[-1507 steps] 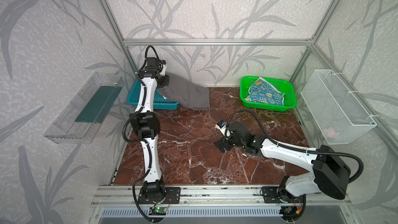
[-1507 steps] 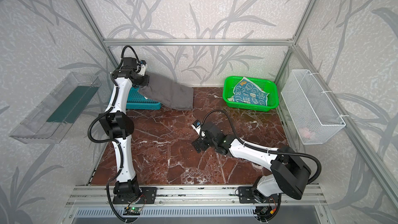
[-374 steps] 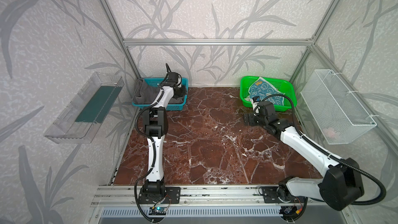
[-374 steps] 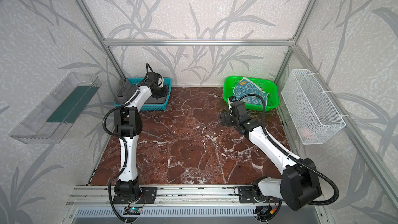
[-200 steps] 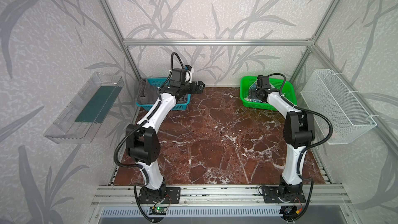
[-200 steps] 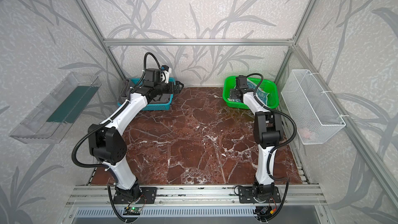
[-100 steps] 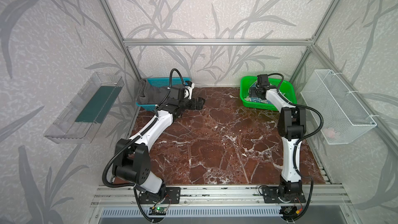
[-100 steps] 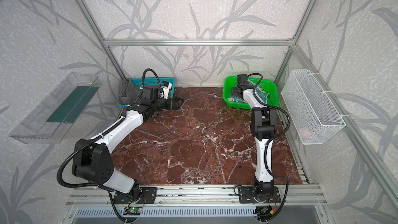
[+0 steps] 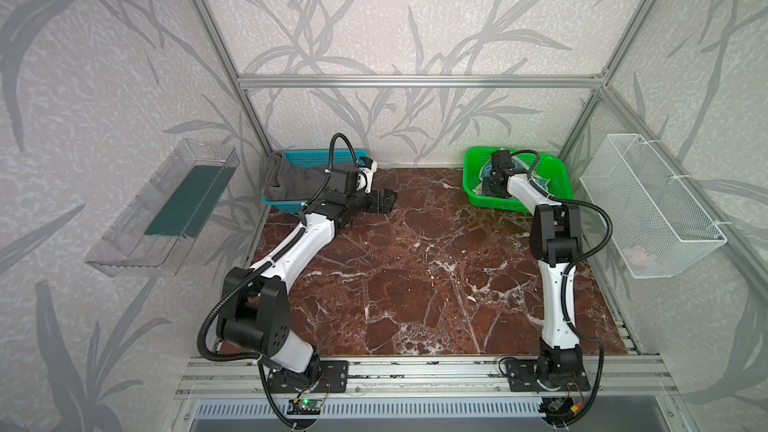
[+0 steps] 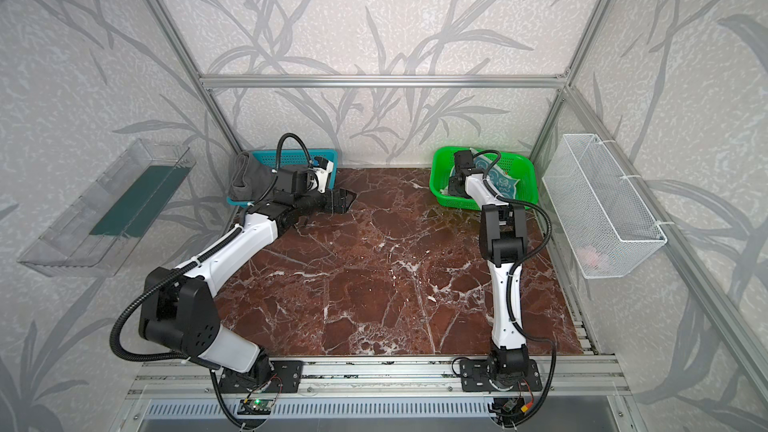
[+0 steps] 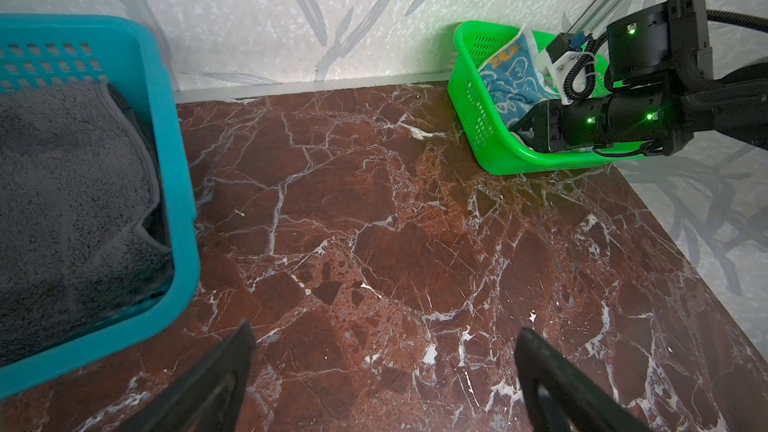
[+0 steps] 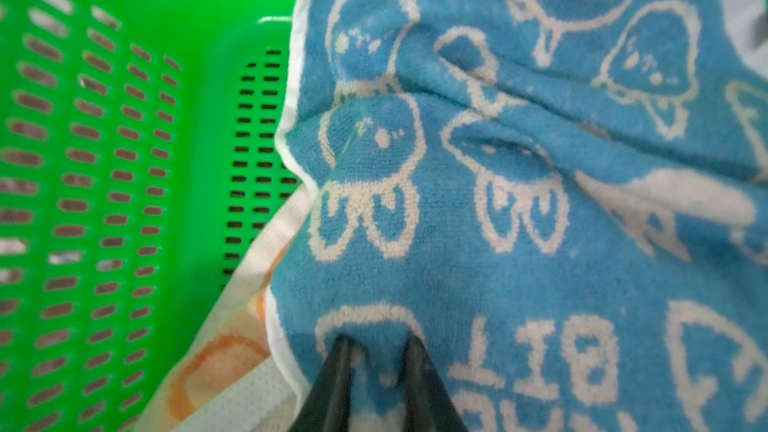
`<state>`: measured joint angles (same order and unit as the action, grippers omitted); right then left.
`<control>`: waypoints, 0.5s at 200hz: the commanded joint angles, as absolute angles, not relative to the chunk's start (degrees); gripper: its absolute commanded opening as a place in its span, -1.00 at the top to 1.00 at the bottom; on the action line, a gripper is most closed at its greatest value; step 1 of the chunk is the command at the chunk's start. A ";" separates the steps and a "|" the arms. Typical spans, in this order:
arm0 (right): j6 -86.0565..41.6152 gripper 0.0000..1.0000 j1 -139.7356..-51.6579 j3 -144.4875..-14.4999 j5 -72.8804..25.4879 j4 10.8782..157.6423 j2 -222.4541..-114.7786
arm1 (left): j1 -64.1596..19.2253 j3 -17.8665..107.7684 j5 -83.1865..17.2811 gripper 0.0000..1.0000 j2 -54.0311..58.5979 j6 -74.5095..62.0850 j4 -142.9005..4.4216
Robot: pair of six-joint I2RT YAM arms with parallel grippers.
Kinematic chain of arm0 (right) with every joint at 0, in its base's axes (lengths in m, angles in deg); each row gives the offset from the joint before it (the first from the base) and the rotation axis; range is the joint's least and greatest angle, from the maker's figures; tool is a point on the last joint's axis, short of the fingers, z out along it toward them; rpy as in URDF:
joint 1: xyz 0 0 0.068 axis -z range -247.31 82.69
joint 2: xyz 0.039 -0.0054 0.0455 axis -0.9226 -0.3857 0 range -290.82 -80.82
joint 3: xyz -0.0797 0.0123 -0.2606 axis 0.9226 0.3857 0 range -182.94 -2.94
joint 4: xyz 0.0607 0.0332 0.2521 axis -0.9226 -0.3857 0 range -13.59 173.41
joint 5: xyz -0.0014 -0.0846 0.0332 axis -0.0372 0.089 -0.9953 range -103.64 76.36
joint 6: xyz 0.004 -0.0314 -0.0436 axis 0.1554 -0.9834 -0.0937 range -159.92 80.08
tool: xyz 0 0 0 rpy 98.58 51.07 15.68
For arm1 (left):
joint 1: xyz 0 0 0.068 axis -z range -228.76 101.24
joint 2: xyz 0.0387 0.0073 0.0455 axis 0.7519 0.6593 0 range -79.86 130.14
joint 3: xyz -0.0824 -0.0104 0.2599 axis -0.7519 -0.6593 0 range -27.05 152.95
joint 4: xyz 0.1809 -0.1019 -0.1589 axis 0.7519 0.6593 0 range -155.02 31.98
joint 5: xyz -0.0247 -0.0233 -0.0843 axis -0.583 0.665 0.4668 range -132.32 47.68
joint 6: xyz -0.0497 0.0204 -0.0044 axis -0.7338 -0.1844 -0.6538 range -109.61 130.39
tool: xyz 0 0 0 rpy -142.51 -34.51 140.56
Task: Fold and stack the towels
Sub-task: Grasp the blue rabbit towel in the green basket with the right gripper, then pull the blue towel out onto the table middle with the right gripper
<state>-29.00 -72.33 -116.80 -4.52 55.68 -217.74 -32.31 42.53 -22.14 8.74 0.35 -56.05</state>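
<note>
The dark grey towel (image 9: 291, 176) (image 11: 62, 184) lies bunched in the teal basket (image 9: 316, 155) at the back left. Just right of that basket, my left gripper (image 9: 386, 199) (image 11: 384, 330) hangs open and empty over the marble. The teal-blue bunny towel (image 12: 540, 201) (image 10: 500, 182) lies crumpled in the green basket (image 9: 557, 172) (image 12: 104, 160) at the back right. My right gripper (image 12: 376, 347) (image 9: 490, 189) reaches down into that basket, shut on a fold of this towel near its edge. An orange and cream towel (image 12: 220, 363) peeks out beneath it.
A clear plastic tray (image 9: 166, 209) with a dark green pad hangs on the left wall. A white wire basket (image 9: 648, 209) hangs on the right wall. The red marble tabletop (image 9: 415, 263) spans between the two arms, with aluminium frame posts at the back corners.
My right gripper has closed on the teal-blue towel inside the green basket. My left arm has moved to the right of the teal basket, and its gripper has opened.
</note>
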 commanded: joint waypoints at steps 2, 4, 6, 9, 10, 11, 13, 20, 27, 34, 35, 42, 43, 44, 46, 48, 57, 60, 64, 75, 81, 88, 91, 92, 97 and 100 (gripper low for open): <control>-29.25 0.94 -72.32 -112.55 -3.51 59.67 -211.51 | -31.97 42.12 -22.16 -0.98 8.38 0.60 -56.47; -29.39 0.96 -72.32 -112.15 -3.60 60.18 -211.03 | -31.97 42.12 -22.17 -0.98 8.34 0.56 -56.47; -29.44 0.98 -72.32 -111.54 -3.62 60.68 -210.60 | -31.97 42.12 -22.08 -0.98 8.31 0.51 -56.55; -29.66 1.00 -72.39 -110.83 -3.67 61.56 -209.91 | -31.97 42.12 -22.11 -0.98 8.30 0.53 -56.50; -29.66 1.00 -72.36 -110.59 -3.69 62.06 -209.66 | -31.97 42.12 -22.11 -0.98 8.30 0.50 -56.59; -29.84 1.00 -72.38 -110.33 -3.74 62.06 -209.53 | -31.97 42.08 -22.06 -0.98 8.30 0.48 -56.63; -29.93 1.00 -72.40 -109.77 -3.79 62.69 -208.97 | -31.97 42.04 -22.05 -0.98 8.25 0.47 -56.62; -30.14 1.00 -72.41 -107.91 -3.93 64.66 -207.21 | -31.90 42.03 -22.02 -0.98 8.22 0.47 -56.66; -30.24 1.00 -72.41 -105.90 -3.85 66.56 -205.30 | -31.88 42.03 -22.11 -0.98 8.09 0.51 -56.68; -30.31 1.00 -72.50 -103.94 -3.56 68.25 -203.39 | -31.88 41.97 -22.09 -0.98 8.03 0.51 -56.74; -30.28 1.00 -72.54 -103.67 -3.51 68.45 -203.23 | -31.88 41.96 -22.10 -0.98 7.99 0.49 -56.75; -30.57 1.00 -72.65 -101.66 -3.32 70.31 -201.24 | -31.88 41.94 -22.23 -0.98 7.94 0.46 -56.93; -30.63 1.00 -72.66 -101.30 -3.25 70.58 -200.97 | -31.88 41.94 -22.21 -0.98 7.94 0.46 -56.93; -30.70 1.00 -72.71 -100.99 -3.22 70.93 -200.66 | -31.88 41.94 -22.20 -0.98 7.94 0.46 -56.98; -30.87 1.00 -72.75 -100.34 -3.11 71.46 -200.05 | -31.88 41.90 -22.24 -0.98 7.88 0.46 -56.97; -31.00 1.00 -72.83 -99.71 -2.99 72.12 -199.48 | -31.88 41.87 -22.23 -0.98 7.86 0.46 -57.01; -31.98 1.00 -73.14 -96.82 -2.23 74.85 -196.92 | -31.88 41.69 -22.16 -0.98 7.66 0.31 -57.33; -32.29 1.00 -73.26 -95.79 -1.98 75.95 -196.12 | -31.88 41.62 -22.14 -0.98 7.68 0.34 -57.53; -32.54 1.00 -73.41 -94.62 -1.74 77.58 -194.99 | -31.88 41.55 -22.11 -0.98 7.60 0.24 -57.73; -33.84 1.00 -73.93 -91.51 -0.97 80.52 -192.04 | -31.88 41.42 -22.02 -0.98 7.50 0.12 -58.17; -34.37 1.00 -74.20 -90.24 -0.82 81.66 -190.63 | -31.88 41.42 -21.84 -0.98 7.39 0.11 -58.40; -35.01 1.00 -74.55 -88.90 -0.81 82.67 -188.73 | -31.86 41.42 -21.76 -0.98 7.37 -0.10 -58.64; -35.38 1.00 -74.72 -88.26 -0.73 83.05 -187.93 | -31.88 41.42 -21.63 -0.98 7.29 -0.08 -58.75; -35.50 1.00 -74.80 -88.14 -0.73 83.19 -187.68 | -31.88 41.42 -21.65 -0.98 7.26 -0.12 -58.81; -36.12 1.00 -75.16 -87.15 -0.72 83.79 -186.37 | -31.88 41.46 -21.59 -0.98 7.25 -0.18 -59.04; -36.39 1.00 -75.40 -86.47 -0.72 84.29 -185.64 | -31.88 41.50 -21.65 -0.98 7.24 -0.23 -59.16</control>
